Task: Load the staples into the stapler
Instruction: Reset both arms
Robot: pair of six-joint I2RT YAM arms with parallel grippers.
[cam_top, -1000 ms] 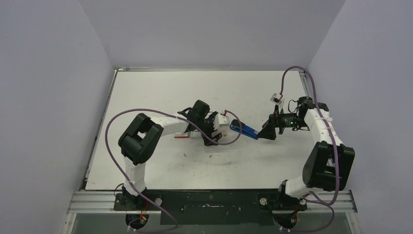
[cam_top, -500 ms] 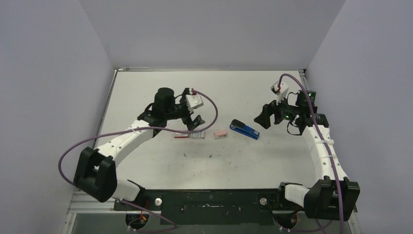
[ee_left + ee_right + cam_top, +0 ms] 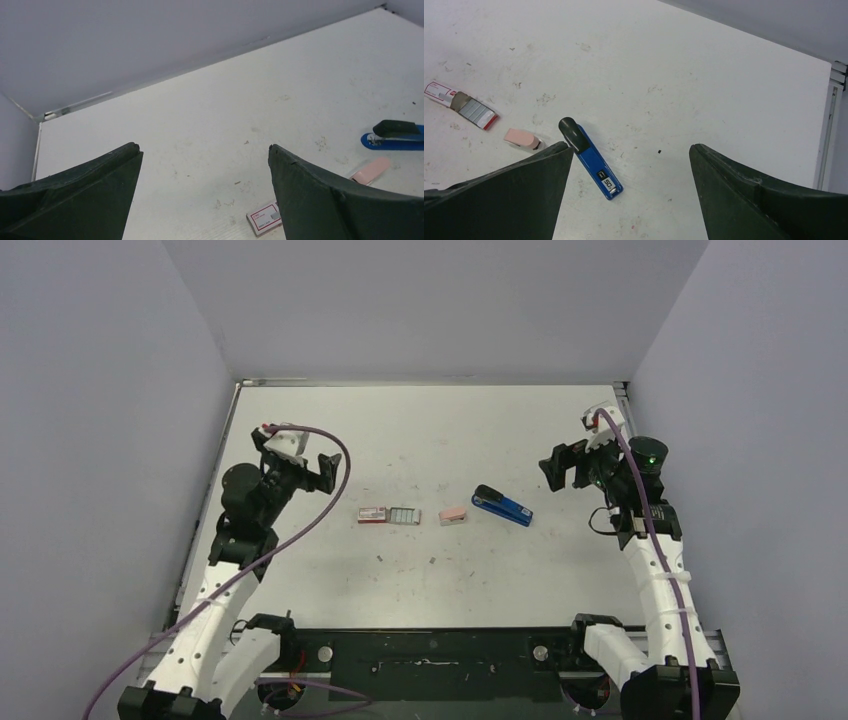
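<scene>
Top external view, bottom of frame: both arms rise from their bases and lean out toward the left and right edges of the table (image 3: 400, 420).
Middle of frame, left: the staples (image 3: 388, 515) lie flat in their red-and-white box, whose sleeve is partly slid back so that grey strips show.
Middle of frame, centre: a small pink block (image 3: 453, 515) lies between the box and the stapler, near both but touching neither.
Middle of frame, right: the stapler (image 3: 502, 506) lies on its base, closed, with its black end toward the pink block and its blue body angled toward the lower right.
Further up, left: the left gripper (image 3: 297, 458) hangs above the table, its jaws spread wide with nothing between them.
Further up, right: the right gripper (image 3: 563, 465) is also spread wide and empty, up and to the right of the stapler.
Wrist views: each looks out between its own parted fingers across the table, the left with the three things at the lower right, the right with the stapler in view between the fingers and the box and pink block to the left.
Step in hand: probably none; neither arm is engaged with anything. Whether a strip already sits inside the stapler cannot be told.
Next move, if loading is not yet done: probably one gripper must come down and steady the stapler while its top is opened, then a strip must be taken from the box.
</scene>
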